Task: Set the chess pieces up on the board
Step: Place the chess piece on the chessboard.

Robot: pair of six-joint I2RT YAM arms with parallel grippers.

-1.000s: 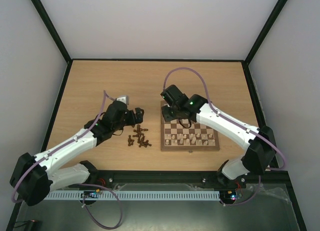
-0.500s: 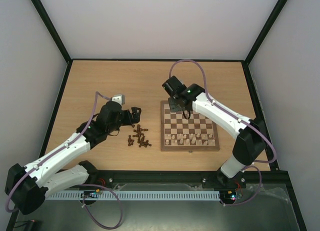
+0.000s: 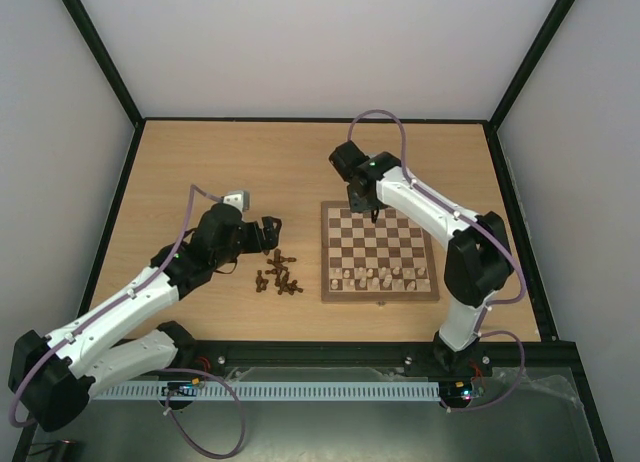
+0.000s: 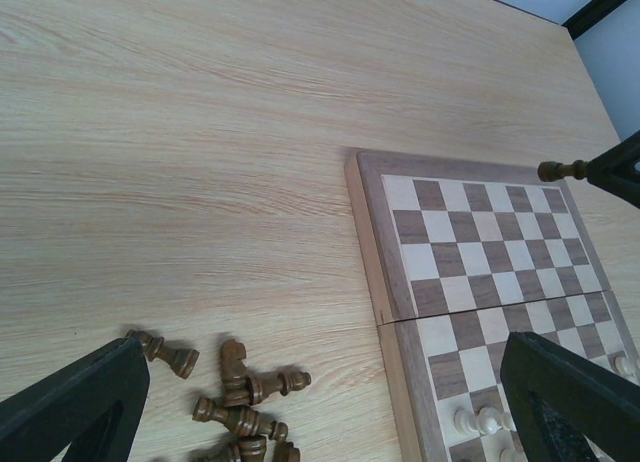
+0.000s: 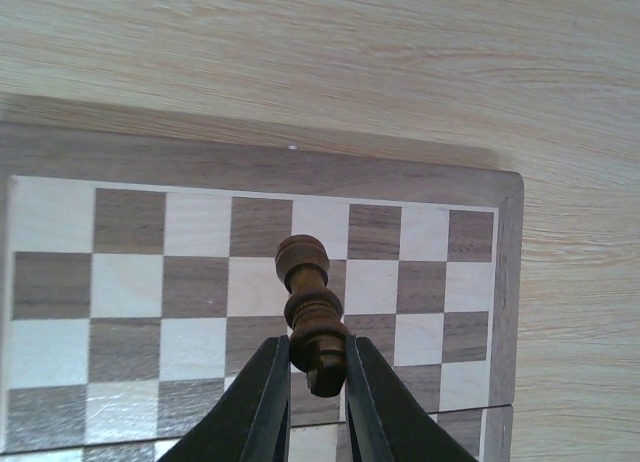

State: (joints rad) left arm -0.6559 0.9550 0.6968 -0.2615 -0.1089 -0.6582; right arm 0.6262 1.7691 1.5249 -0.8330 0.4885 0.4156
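Observation:
The board (image 3: 390,244) lies right of the table's middle, with pale chess pieces (image 3: 380,276) standing along its near rows. Several dark chess pieces (image 3: 278,275) lie toppled in a heap on the table to its left. My right gripper (image 5: 318,360) is shut on one dark piece (image 5: 310,300), held above the board's far rows (image 5: 130,282). That piece (image 4: 560,169) also shows in the left wrist view. My left gripper (image 3: 270,232) hangs open just beyond the dark heap (image 4: 240,392), with nothing between its fingers (image 4: 80,402).
Black frame rails edge the wooden table (image 3: 200,172) on all sides. The board's raised border (image 4: 368,242) runs next to the dark heap. Both arm bases sit at the near edge.
My right arm has swung toward the board's far edge, carrying the dark piece. The left arm drew back a little to the left and then held still.

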